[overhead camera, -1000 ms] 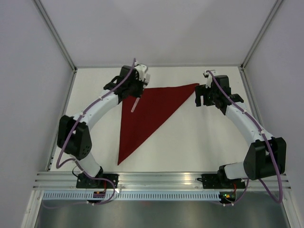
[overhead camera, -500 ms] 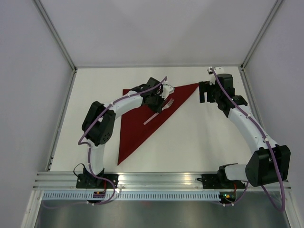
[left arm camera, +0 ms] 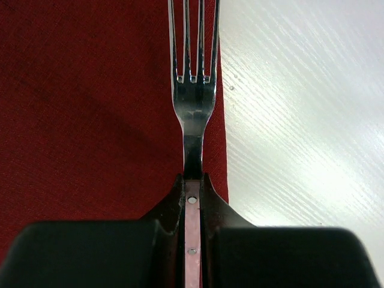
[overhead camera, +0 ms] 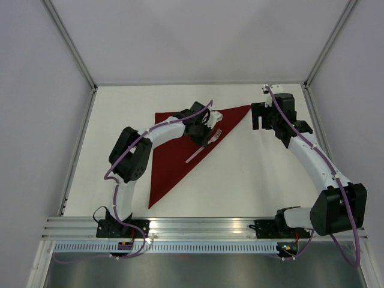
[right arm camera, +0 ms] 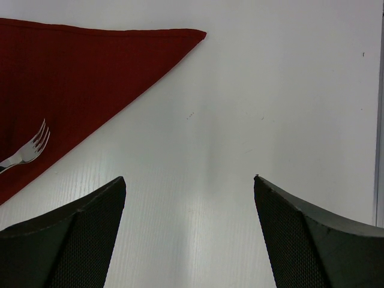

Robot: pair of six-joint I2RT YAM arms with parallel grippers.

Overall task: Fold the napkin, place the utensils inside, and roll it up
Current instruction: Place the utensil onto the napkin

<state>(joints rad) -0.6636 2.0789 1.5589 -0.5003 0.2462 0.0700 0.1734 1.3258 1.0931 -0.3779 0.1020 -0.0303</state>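
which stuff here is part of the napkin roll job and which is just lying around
Part of the job:
- napkin, folded into a triangle
- fork, gripped by the left tool at the napkin's edge

Just there:
- no loose clutter in view
- table, with the open right tool over it, holding nothing

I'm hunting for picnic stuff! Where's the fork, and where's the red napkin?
fork [left arm camera: 193,111]: left wrist view, on the base of its tines.
napkin [overhead camera: 171,163]: top view, on the bare red cloth below the fork.
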